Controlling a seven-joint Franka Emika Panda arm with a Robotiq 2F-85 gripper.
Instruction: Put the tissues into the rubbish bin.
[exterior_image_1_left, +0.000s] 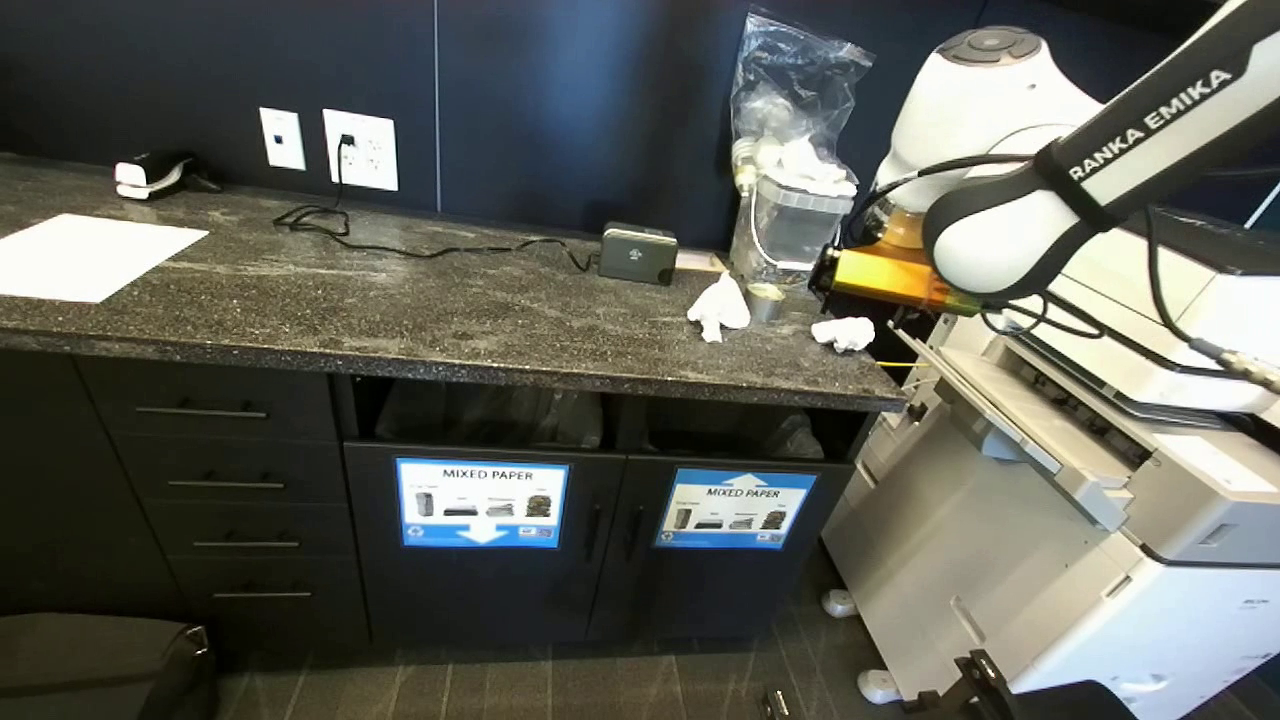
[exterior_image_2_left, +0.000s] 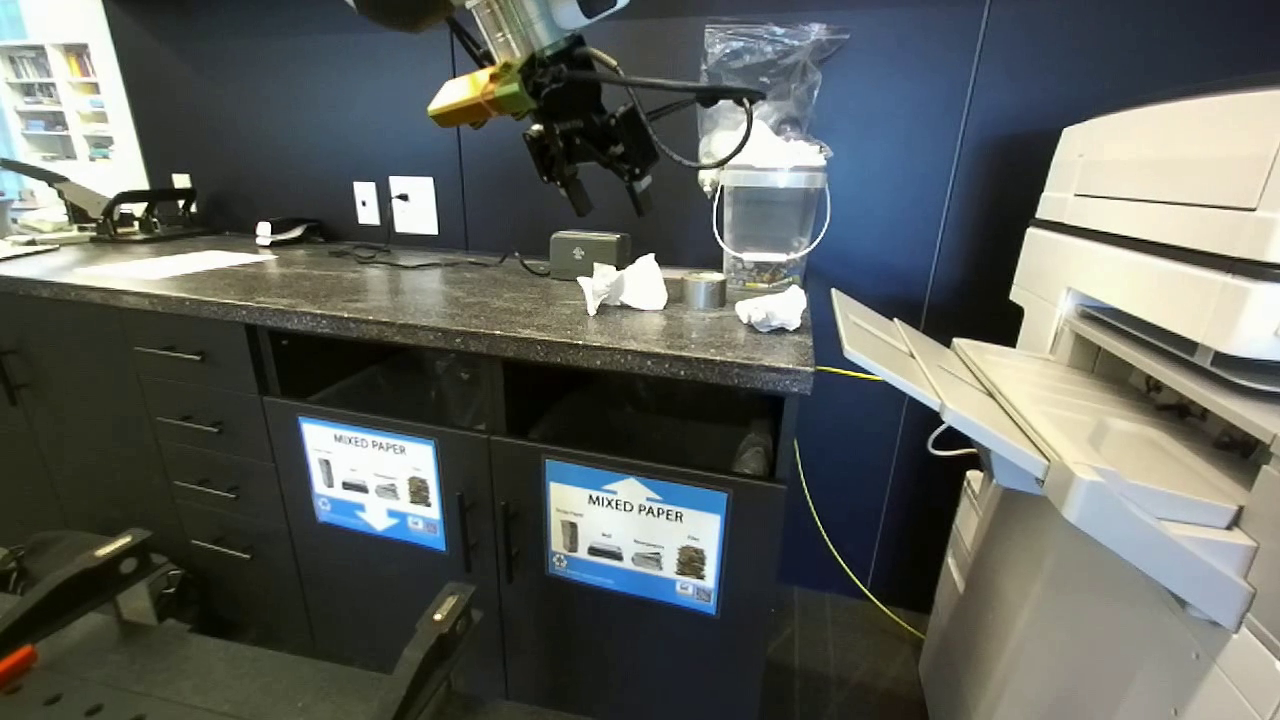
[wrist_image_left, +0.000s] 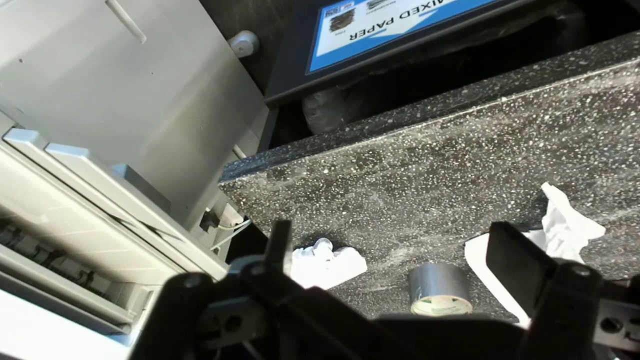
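Though I can't see inside the near paper bins, the job isn't done: one tissue lies on the counter at right, another tissue farther left. Both must go in. Higher up, the spread gripper holds nothing.

Robot arm, wrist tilted, 2 jaws apart, pointing down

Left cabinet door: left sign, blue and white, which you read as "MIXED PAPER", with white down-arrow. Right cabinet door: right sign, same wording, with white up-arrow; inverted in your wrist view. Both: recycling mark; further wording too small to read. Your robot arm: "RANKA EMIKA", the start hidden by a black strap.
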